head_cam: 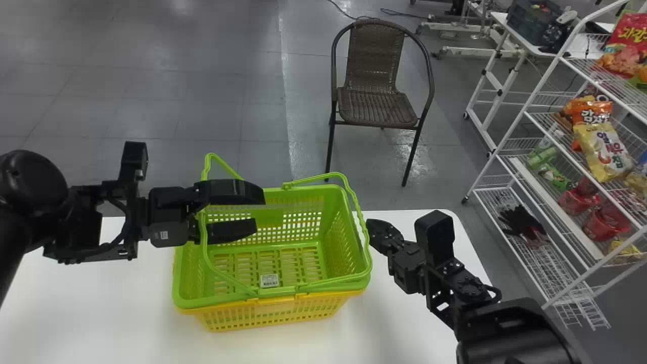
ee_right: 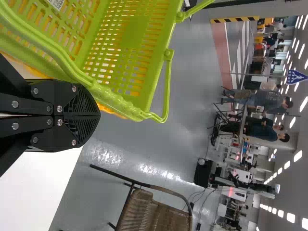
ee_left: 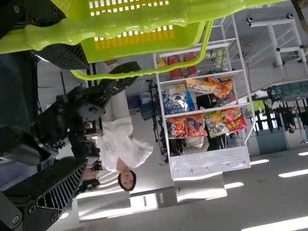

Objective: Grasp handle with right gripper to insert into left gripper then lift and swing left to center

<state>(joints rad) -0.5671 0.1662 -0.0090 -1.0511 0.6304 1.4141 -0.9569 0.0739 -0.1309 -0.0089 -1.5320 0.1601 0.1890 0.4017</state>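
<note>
- From where I'm standing, the left tool, a black gripper with two flat fingers (head_cam: 260, 211), is spread wide with its tips pointing in over the green basket.
- The bright green plastic basket with perforated walls (head_cam: 338, 242) lies below and around those tips, nested in a yellow plastic basket (head_cam: 273, 313).
- The green left handle (ee_left: 134, 23) is raised and crosses close by the base of the left tool's fingers; I can't tell whether it touches them.
- The right tool, a matching black gripper (head_cam: 370, 228), has its fingers closed together, with nothing between them.
- The green right handle (ee_right: 106, 96) runs just beside the right tool's tips, on the basket's side of them; whether they touch, I can't tell.
- Both baskets sit between the two tools, on a white surface (head_cam: 404, 303).
- A small white label (head_cam: 269, 280) lies on the green basket's floor, below the left tool.
- Beyond both tools stands a brown woven chair (head_cam: 376, 106); well apart from the right tool, on its outer side, is a white wire rack (head_cam: 546, 199) of snack bags (head_cam: 604, 151).
</note>
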